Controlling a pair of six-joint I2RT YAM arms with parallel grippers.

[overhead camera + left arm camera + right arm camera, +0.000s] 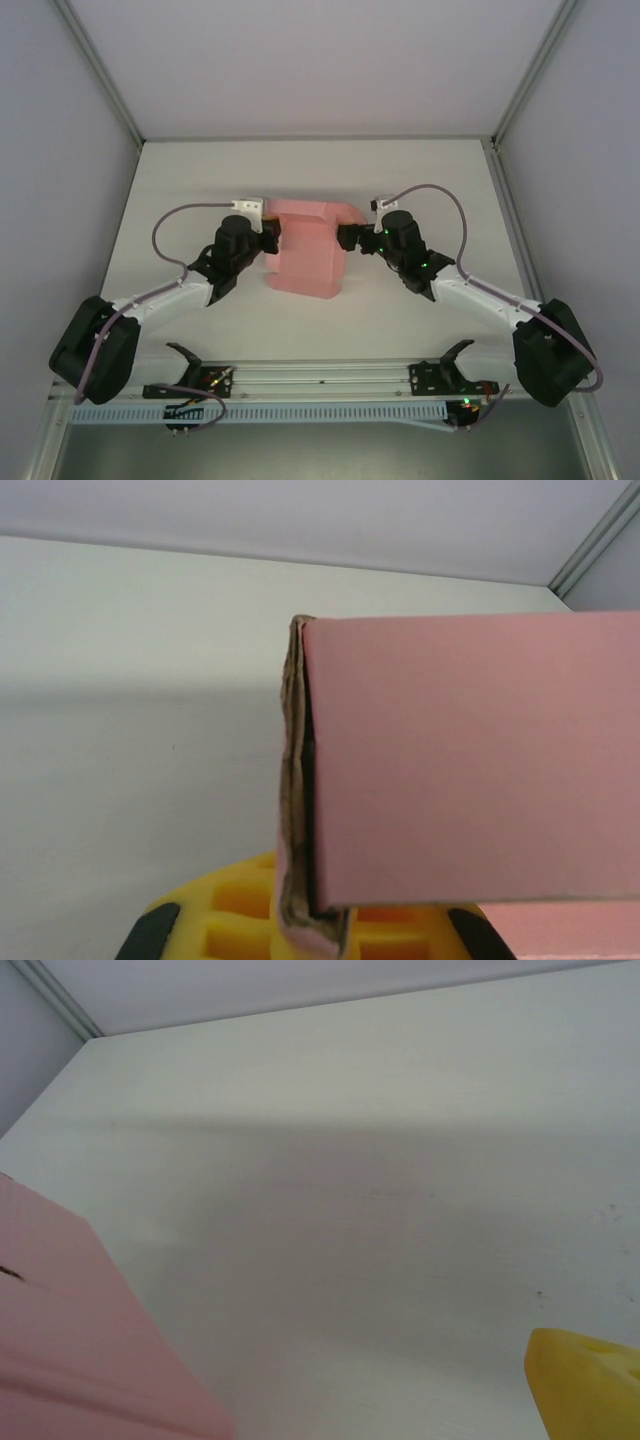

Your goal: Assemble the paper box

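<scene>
Held up above mid-tabletop [190, 185], pink part-folded paper box [305, 255] lies between both arms, long axis near-to-far. Left fingers [230, 910] seem clamped on its doubled left wall edge. Right fingers [590, 1380] sit just beside right wall; they are spread.

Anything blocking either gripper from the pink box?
Nothing visible. The left gripper is at the left edge of the paper box, and the right gripper is at its right edge, with no other object between.
</scene>
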